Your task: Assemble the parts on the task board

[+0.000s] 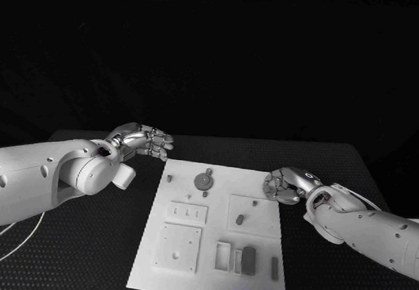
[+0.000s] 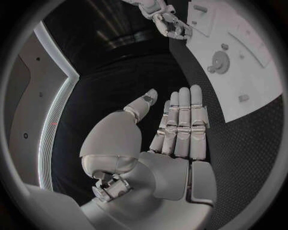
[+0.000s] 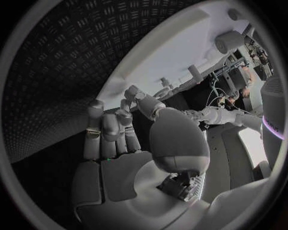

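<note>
Though untouched, task board [image 1: 216,235] between robot hands.

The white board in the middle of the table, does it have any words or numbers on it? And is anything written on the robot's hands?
None: no word, number or label can be read on the board or the hands.
White flat task board: plain, with small grey parts and recesses, no print.
Grey gear-shaped round part: no marking.
Silver left hand and silver right hand: no lettering.
A tiny dark mark on the right wrist is too small to read.
</note>
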